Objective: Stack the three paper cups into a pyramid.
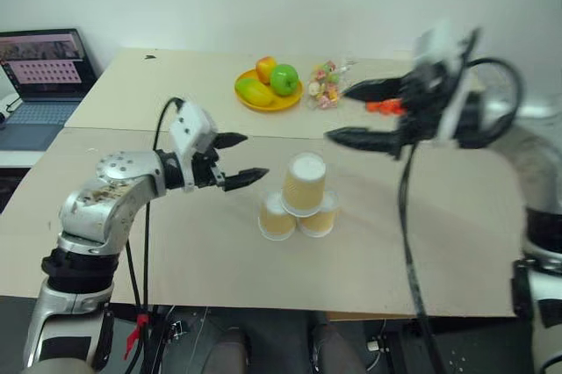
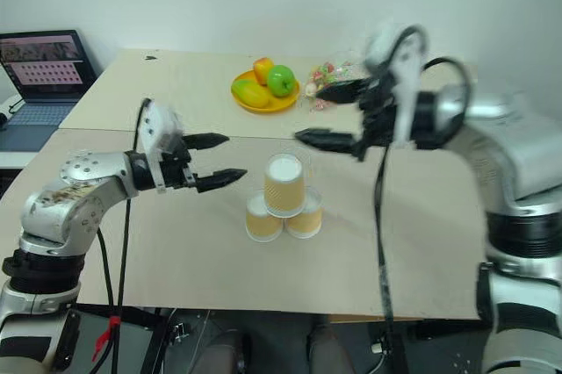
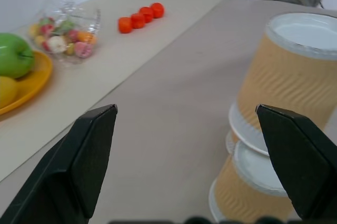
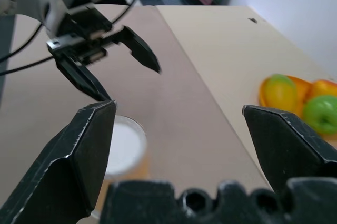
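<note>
The three paper cups stand mouth-down in the middle of the tan table as a pyramid: the left base cup [image 1: 277,217] and right base cup [image 1: 320,219] touch each other, and the top cup [image 1: 305,183] rests across them. My left gripper [image 1: 252,158] is open, level, just left of the stack and apart from it. The top cup [image 3: 295,74] shows near its right finger [image 3: 300,161], with nothing between the fingers. My right gripper [image 1: 337,114] hangs open and empty above and to the right of the stack. It looks down on the top cup [image 4: 122,150] and the left gripper [image 4: 134,83].
A yellow plate [image 1: 283,103] with an apple and other fruit sits at the back of the table. Beside it lie a clear bag of sweets [image 1: 327,84] and a row of small orange balls [image 3: 140,17]. A laptop [image 1: 44,71] stands at the far left.
</note>
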Robot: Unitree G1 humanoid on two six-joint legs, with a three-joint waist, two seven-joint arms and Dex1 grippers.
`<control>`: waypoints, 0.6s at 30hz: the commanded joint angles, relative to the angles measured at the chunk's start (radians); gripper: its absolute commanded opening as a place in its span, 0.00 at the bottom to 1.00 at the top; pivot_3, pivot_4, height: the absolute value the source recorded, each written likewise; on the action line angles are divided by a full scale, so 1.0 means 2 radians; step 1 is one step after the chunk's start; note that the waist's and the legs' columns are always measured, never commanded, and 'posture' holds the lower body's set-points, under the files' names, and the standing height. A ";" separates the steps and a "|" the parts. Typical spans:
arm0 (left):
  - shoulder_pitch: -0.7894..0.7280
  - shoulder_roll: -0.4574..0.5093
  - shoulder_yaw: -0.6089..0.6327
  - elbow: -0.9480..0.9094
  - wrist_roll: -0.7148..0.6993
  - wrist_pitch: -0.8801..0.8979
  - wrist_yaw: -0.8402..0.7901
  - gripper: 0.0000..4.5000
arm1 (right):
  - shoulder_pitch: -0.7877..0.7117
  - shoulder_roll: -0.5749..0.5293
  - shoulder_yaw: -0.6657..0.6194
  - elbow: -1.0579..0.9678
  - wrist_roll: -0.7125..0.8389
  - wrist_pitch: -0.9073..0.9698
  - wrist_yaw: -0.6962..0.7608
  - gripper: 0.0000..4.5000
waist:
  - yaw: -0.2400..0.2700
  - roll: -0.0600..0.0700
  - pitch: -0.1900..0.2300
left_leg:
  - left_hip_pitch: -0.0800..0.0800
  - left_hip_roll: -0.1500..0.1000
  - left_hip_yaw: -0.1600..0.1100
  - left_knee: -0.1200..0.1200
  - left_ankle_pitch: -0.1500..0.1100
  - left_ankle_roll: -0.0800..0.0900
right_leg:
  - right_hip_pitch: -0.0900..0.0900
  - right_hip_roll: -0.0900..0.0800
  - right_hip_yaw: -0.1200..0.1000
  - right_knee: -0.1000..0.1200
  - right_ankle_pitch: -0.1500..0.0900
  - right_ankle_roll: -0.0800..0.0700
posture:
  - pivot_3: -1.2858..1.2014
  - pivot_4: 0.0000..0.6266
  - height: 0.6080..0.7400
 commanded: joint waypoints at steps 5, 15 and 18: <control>0.057 0.052 0.104 -0.024 -0.054 0.040 0.003 1.00 | 0.208 -0.054 -0.126 -0.035 0.037 0.003 0.062 0.99 | -0.004 0.000 0.000 | 0.001 0.000 0.001 -0.001 0.000 0.000 | 0.000 0.000 0.000 0.000 0.000 0.000 | 0.52 0.24 0.95; 0.177 0.024 0.103 -0.013 0.026 -0.067 0.052 1.00 | 0.349 -0.004 -0.134 0.014 -0.035 -0.107 0.018 0.99 | -0.006 0.000 0.000 | 0.004 0.000 0.002 0.000 0.000 0.001 | 0.003 0.000 0.002 0.001 -0.002 0.003 | 0.52 0.24 0.95; 0.193 0.006 0.105 0.009 0.046 -0.104 0.066 1.00 | 0.349 0.002 -0.119 0.036 -0.059 -0.144 0.017 0.99 | -0.006 0.000 0.000 | 0.005 0.000 0.002 0.000 0.000 0.001 | 0.003 0.000 0.002 0.001 -0.002 0.003 | 0.52 0.24 0.95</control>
